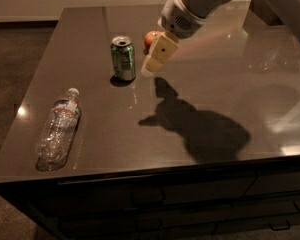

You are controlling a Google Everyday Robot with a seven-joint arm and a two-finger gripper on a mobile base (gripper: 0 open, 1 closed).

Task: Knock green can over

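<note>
1. The green can point(123, 58) is standing upright on the dark table point(90, 29), in the far left part of its top. Its silver lid and pull-tab are facing up, and a small shadow is pooling at its base.
2. The gripper point(148, 72) is hovering just to the can's right, near it but not touching — a narrow strip of tabletop is showing between the cream tip and the can's side.
3. Its jaws are sitting wide open, but lined up in this view to look like one tapering cream wedge with no gap showing and nothing held. The wedge is slanting down and to the left, and its tip is hanging a little higher than the can's top.
4. The arm point(190, 9) is reaching in from the upper right, with its white wrist housing sitting above and to the right of the can.
5. A red apple point(150, 36) is resting behind the gripper — partly hidden by it, just beyond and to the right of the can.
6. The arm's shadow point(205, 131) is falling across the middle of the table, toward the front edge.
7. A clear plastic bottle point(58, 129) is lying on its side near the front left corner, well apart from the can, with its white cap pointing toward the far edge.
8. Dark drawer fronts point(190, 204) are showing below the table's front edge.
</note>
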